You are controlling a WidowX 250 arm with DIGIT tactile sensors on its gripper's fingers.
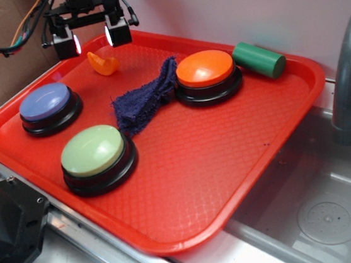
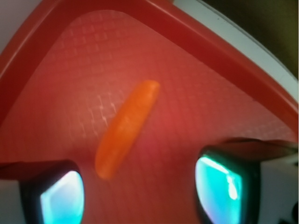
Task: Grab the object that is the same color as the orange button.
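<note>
1. While the gripper (image 1: 93, 40) hangs over the back left corner of the red tray (image 1: 242, 162), its jaws stand wide apart and hold nothing.
2. The small orange piece (image 1: 103, 62) lies on the tray floor just below and slightly right of the gripper, clear of both fingers (image 1: 118, 31).
3. In the wrist view the orange piece (image 2: 126, 128) runs on a slant between the two lit finger pads (image 2: 219, 186), its lower end nearer the left pad; no contact with either pad is visible.
4. The orange button (image 1: 206, 76) sits toward the back of the tray, well apart from the piece.
5. A dark blue cloth (image 1: 146, 100) lies crumpled between the piece and the orange button, one end touching the button's black base.
6. A green cylinder (image 1: 258, 59) lies on its side just beside the orange button, near the tray's back right rim.
7. A purple-blue button (image 1: 48, 106) sits at the left of the tray; a pale green button (image 1: 96, 156) sits in front of it, near the front rim.
8. A grey faucet (image 1: 347, 80) rises above a metal sink (image 1: 325, 216) to the right of the tray.
</note>
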